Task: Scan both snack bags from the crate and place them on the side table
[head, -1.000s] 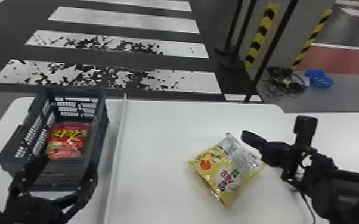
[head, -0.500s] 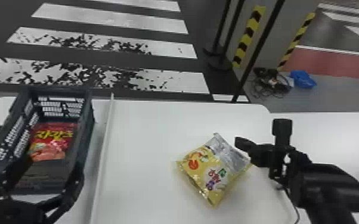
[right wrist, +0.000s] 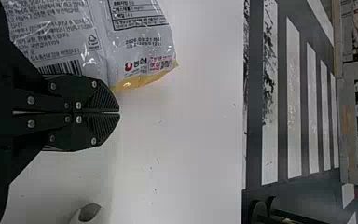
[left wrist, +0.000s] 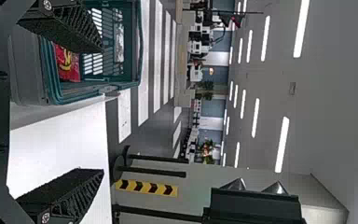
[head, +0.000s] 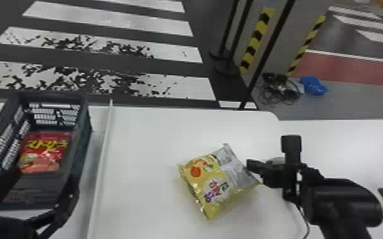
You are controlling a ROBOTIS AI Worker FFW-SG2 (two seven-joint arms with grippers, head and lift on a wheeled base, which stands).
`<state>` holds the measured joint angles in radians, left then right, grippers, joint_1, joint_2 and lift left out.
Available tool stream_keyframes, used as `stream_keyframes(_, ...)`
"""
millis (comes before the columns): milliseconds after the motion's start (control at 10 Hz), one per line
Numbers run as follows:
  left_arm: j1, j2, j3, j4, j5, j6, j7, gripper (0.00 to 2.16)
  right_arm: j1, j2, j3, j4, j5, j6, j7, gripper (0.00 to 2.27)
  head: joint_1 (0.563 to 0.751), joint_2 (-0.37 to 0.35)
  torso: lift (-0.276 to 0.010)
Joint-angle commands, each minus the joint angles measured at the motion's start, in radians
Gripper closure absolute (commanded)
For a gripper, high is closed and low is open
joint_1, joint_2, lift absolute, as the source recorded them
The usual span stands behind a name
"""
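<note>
Left claw: I have the left claw [head: 44, 178] at the near end of the crate [head: 85, 127], its fingers spread wide; my left wrist view shows a broad gap between them and nothing gripped.
Right claw: the right claw [head: 252, 164] is at the right edge of the yellow snack bag [head: 213, 184], fingertips pressed together with nothing pinched between them. I can't tell whether it touches the bag.
Yellow bag: lying on the tabletop [head: 143, 136], right of the white strip [head: 102, 165], part of its silver side turned up to me.
Red bag: the red snack bag [head: 43, 154] lies inside the crate, its printed front up.
Crate: dark and open-topped with slotted walls, at the left of the tabletop, left of the strip.
Right side: a second white surface [head: 359, 139] adjoins on the right. A pale rounded object [right wrist: 86, 213] sits just behind the right claw; I can't make out what it is.
Floor beyond: loose cables [head: 280, 90] and a blue item [head: 313, 85] lie at the far right.
</note>
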<state>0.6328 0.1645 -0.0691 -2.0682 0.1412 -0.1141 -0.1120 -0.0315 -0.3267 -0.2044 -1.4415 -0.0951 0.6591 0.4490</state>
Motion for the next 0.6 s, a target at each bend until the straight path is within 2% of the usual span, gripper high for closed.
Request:
stream_keyframes(0,-0.001,0.001,0.0,0.003,0.001,-0.003,0.0,0.08,0.033,0.001,-0.009,-0.054,0.0,0.052,-0.001,2.26,0.695,-0.265,-0.095)
stream_keyframes(500,-0.004,-0.002,0.0,0.013,0.001,-0.003,0.0,0.08,0.148,0.006,-0.055,-0.272,-0.015,0.316,-0.012,2.26,0.695,-0.281,-0.095)
